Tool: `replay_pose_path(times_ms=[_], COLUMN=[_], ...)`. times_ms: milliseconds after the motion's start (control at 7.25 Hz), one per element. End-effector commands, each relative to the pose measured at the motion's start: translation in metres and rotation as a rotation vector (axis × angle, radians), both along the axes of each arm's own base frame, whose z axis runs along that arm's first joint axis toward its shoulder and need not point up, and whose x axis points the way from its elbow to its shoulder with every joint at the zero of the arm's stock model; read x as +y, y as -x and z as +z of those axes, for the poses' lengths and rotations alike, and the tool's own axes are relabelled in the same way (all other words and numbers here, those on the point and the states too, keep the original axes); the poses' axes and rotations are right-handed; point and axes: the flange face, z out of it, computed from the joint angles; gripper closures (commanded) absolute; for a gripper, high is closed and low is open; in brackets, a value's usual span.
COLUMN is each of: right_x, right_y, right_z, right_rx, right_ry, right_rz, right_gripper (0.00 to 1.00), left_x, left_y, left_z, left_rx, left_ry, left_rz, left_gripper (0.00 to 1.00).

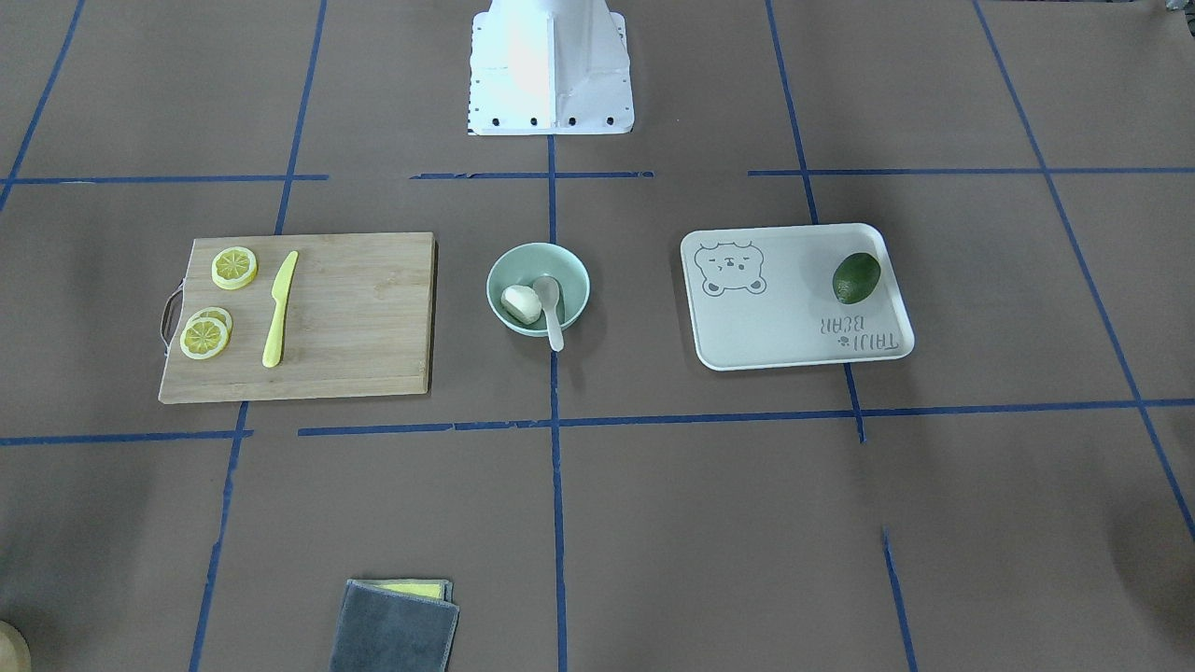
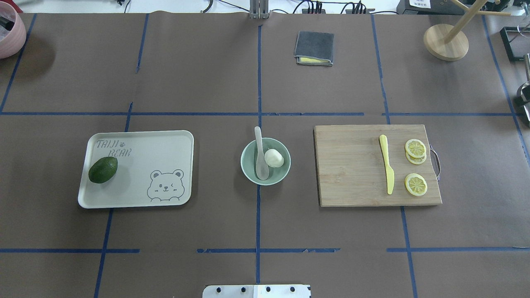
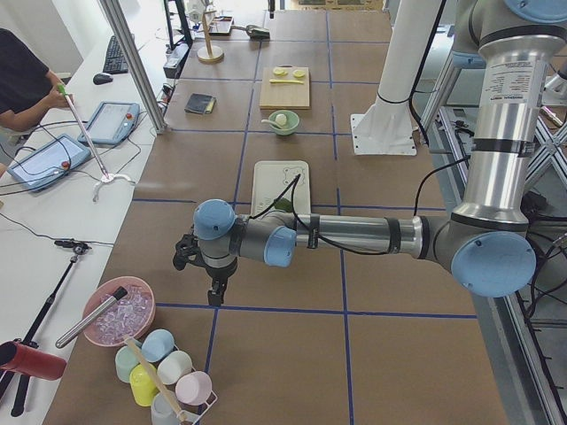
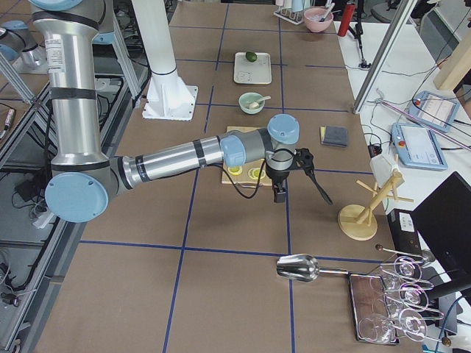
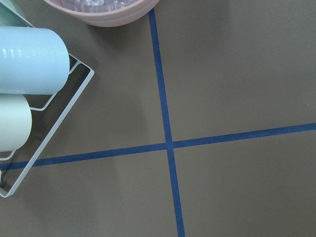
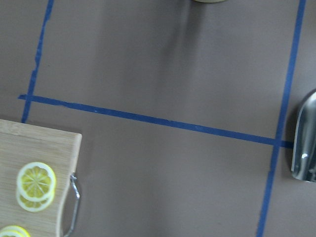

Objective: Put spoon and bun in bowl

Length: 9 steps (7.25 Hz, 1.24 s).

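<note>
Well, starting nearest the robot, you have its white base plate (image 2: 256, 291) at the edge of the table (image 2: 186, 231). Neither arm reaches over the middle. The left gripper (image 3: 213, 295) hangs fingers-down over the table's left end, near a pink bowl (image 3: 146, 288) of clear pieces and a rack of pastel cups (image 3: 170, 367). The right gripper (image 4: 278, 195) hangs fingers-down just past the handle end of the cutting board (image 2: 352, 165), near a wooden stand (image 4: 360, 220). You see both only from the side cameras, so you cannot tell whether either pair of fingers is open or closed.

Further out comes the middle row. The mint-green bowl (image 2: 278, 174) sits on the centre tape line. The white bun (image 2: 274, 158) lies inside it, right beside the spoon (image 2: 259, 151). The spoon's scoop rests in the bowl, and its handle leans out over the far rim. On the robot's left is the bear-print tray (image 2: 165, 157), with a dark green fruit (image 2: 103, 169) on it. On its right, the cutting board carries a yellow plastic knife (image 2: 387, 165) and three lemon slices (image 2: 415, 184), two of them overlapping.

Farthest out lies a folded grey cloth (image 2: 314, 46) with a yellow layer showing at its edge.
</note>
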Motion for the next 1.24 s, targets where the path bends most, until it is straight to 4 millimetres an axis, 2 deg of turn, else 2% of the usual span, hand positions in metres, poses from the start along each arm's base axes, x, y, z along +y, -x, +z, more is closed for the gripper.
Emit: replay_pose_path(times_ms=[0, 138, 276, 414, 1103], right_x=[0.009, 0.013, 0.028, 0.029, 0.029], right_y=[-0.058, -0.076, -0.088, -0.087, -0.092], right_z=[0.072, 0.095, 0.125, 0.143, 0.144], right_rx=[0.016, 0.017, 0.002, -0.052, -0.055], right_ry=[-0.017, -0.008, 0.008, 0.052, 0.123], right_rz=[-0.046, -0.044, -0.058, -0.045, 0.029], right_gripper=[0.0, 0.0, 0.0, 0.0, 0.0], left_x=[-0.001, -0.001, 0.0, 0.0, 0.001], left_y=[0.0, 0.0, 0.001, 0.001, 0.002], left_z=[-0.002, -0.002, -0.001, -0.001, 0.001], left_rx=[0.002, 0.002, 0.002, 0.002, 0.0], left_ry=[-0.003, -0.003, -0.001, -0.001, 0.003], left_rz=[0.0, 0.0, -0.002, -0.002, -0.004], left_gripper=[0.0, 0.0, 0.0, 0.0, 0.0])
